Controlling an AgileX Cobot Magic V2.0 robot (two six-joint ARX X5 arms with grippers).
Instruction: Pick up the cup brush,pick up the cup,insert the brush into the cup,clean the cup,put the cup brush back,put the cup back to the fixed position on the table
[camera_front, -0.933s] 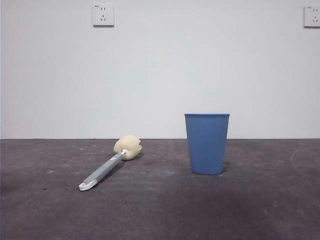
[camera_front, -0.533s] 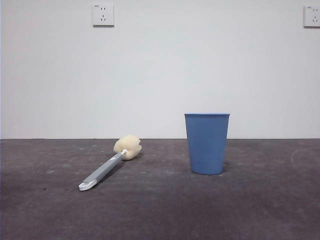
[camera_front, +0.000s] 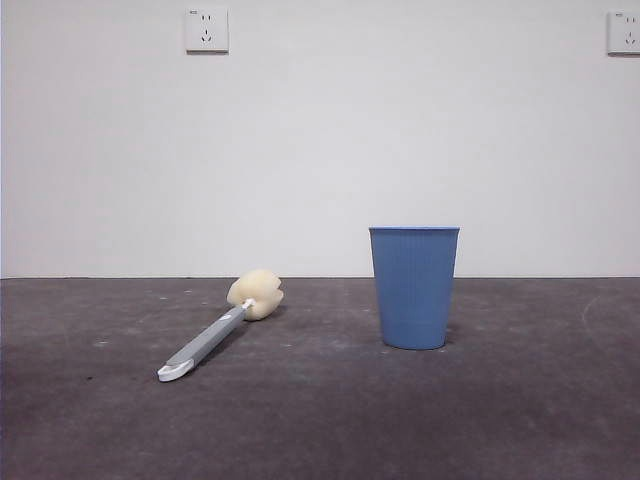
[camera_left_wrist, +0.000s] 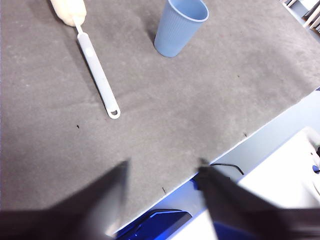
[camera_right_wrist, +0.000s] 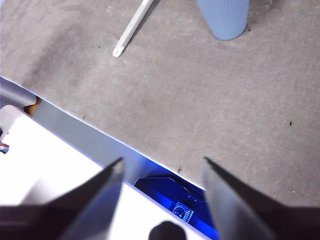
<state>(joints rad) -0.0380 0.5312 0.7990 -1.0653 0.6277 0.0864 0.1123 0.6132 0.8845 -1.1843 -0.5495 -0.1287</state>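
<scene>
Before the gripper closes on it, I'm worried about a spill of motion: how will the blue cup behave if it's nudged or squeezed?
The cup stands upright and narrows toward its base, so a high push would probably tip it. It looks like thin plastic and seems empty, so likely light and a little flexible under squeeze. Its fine ribs may help grip.

Front camera sits low, level with the table (camera_front: 320, 420), facing a white wall; 2 wrist cameras look down from above its near edge, sharing the cup (camera_front: 414, 288) and cup brush (camera_front: 222, 325)
</scene>
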